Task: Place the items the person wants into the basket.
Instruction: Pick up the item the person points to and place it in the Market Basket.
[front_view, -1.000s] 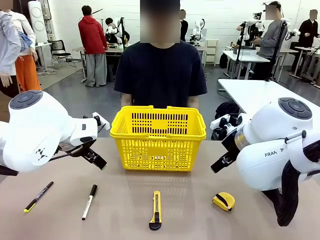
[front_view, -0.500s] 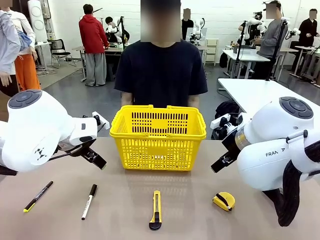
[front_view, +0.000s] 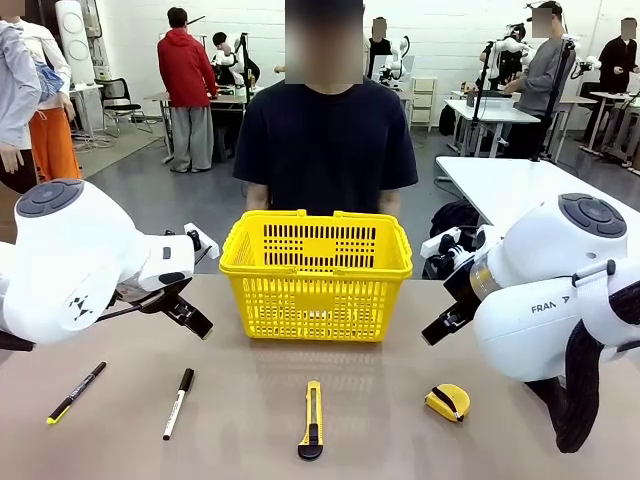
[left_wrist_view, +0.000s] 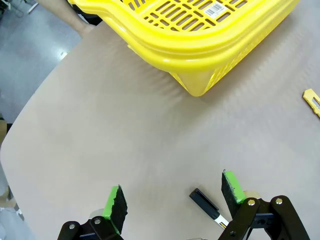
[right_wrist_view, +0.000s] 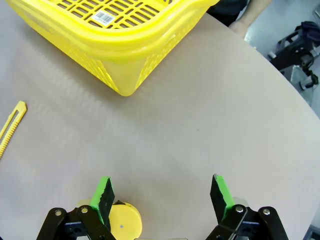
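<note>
The yellow basket (front_view: 315, 275) stands mid-table in front of the person (front_view: 325, 130) in a dark T-shirt. On the near side lie a white marker with a black cap (front_view: 178, 403), a yellow utility knife (front_view: 312, 420) and a yellow-and-black tape measure (front_view: 447, 402). My left gripper (front_view: 188, 315) hovers left of the basket, above the marker. Its wrist view shows the left gripper (left_wrist_view: 174, 197) open, with the marker's cap (left_wrist_view: 202, 201) below it. My right gripper (front_view: 445, 322) hangs right of the basket; the right gripper (right_wrist_view: 162, 194) is open over the tape measure (right_wrist_view: 125, 222).
A thin black pen with a yellow tip (front_view: 75, 392) lies at the near left, beside the marker. The table's rounded far corners flank the basket (left_wrist_view: 200, 40). The knife's tip (right_wrist_view: 11, 127) shows at the right wrist view's left edge.
</note>
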